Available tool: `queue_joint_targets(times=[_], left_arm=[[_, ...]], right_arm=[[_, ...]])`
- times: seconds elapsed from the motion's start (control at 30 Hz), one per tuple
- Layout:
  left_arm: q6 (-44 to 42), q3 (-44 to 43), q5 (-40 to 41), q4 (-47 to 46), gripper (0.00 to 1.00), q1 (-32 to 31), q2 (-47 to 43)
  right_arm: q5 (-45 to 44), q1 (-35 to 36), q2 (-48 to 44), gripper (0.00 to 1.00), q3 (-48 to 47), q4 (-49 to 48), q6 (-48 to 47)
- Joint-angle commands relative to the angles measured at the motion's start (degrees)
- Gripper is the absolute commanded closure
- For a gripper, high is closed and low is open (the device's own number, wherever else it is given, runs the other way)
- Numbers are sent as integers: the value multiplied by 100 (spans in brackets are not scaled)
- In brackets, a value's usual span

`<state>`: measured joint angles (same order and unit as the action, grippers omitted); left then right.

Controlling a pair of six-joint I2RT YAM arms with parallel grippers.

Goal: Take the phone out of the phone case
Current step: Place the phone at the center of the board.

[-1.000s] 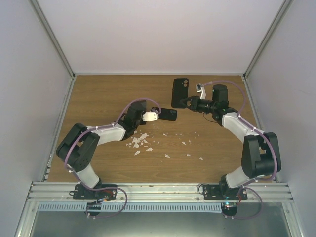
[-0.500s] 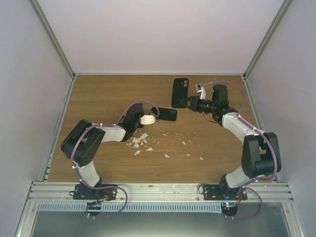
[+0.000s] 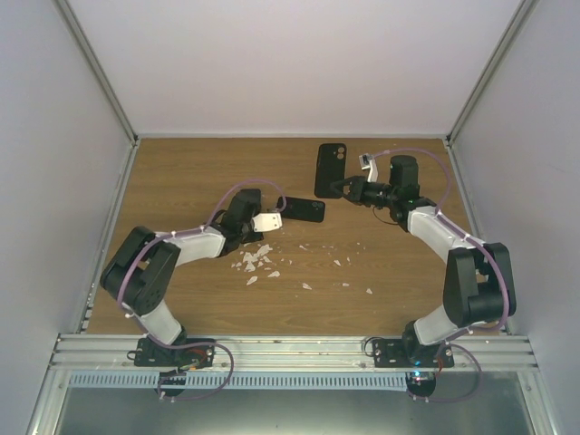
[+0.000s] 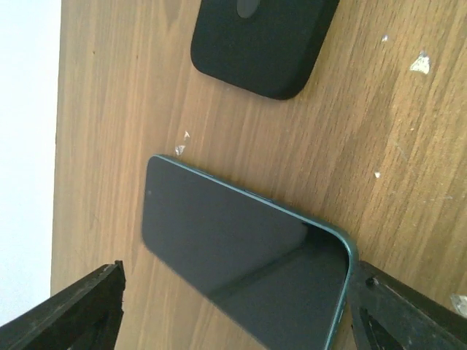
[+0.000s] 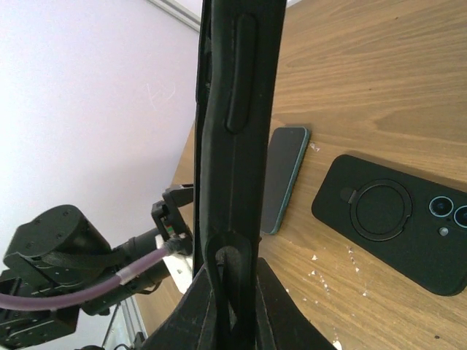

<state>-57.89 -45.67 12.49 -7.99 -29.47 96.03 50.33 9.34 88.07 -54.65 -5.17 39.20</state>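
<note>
The phone (image 4: 241, 255), dark-screened with a teal rim, lies flat and screen-up on the wooden table (image 4: 408, 146). It sits between the spread fingers of my left gripper (image 4: 241, 313), which is open and not gripping it. In the top view the phone (image 3: 288, 205) is mostly hidden under the left gripper (image 3: 272, 220). My right gripper (image 5: 232, 284) is shut on the empty black phone case (image 5: 233, 109), holding it upright and edge-on above the table. In the top view the case (image 3: 330, 168) stands at the back, by the right gripper (image 3: 349, 188).
A second black case-backed item (image 5: 394, 219) with a ring holder and camera lenses lies back-up just beyond the phone, seen too as a dark item (image 3: 313, 211) from above. White flakes (image 3: 258, 261) litter the table's middle. Grey walls close in three sides.
My left gripper has opened over the phone, which still rests on the table. The left arm has drawn back slightly. The right arm and the case have not moved.
</note>
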Motion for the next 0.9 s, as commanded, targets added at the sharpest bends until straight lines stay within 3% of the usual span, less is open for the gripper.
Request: queue_joint_targets(times=[0.0,0.13,0.23,0.53,0.7,0.87], left_arm=[[441,-304,-452,700,14,97,-443],[533,-355,-752,1399,5,137,-780],[768,-568,-1116,2019,3,216,-1018],[2071,-2615,-3382,4037,5,605,-1429],[3219,-3059,-4346,3850,13,710,-1562],[4358,-3223,-4679,3305,15,816,-1578]], right_arm=[[-14,-33,-172,99,28,-262,-71],[-9,-34,-193,100,48,-314,-31],[27,-26,-208,100,35,-376,-24],[49,137,-396,100,71,-424,-342],[343,283,-435,99,23,-695,-280],[519,456,-460,100,-276,-605,-429]])
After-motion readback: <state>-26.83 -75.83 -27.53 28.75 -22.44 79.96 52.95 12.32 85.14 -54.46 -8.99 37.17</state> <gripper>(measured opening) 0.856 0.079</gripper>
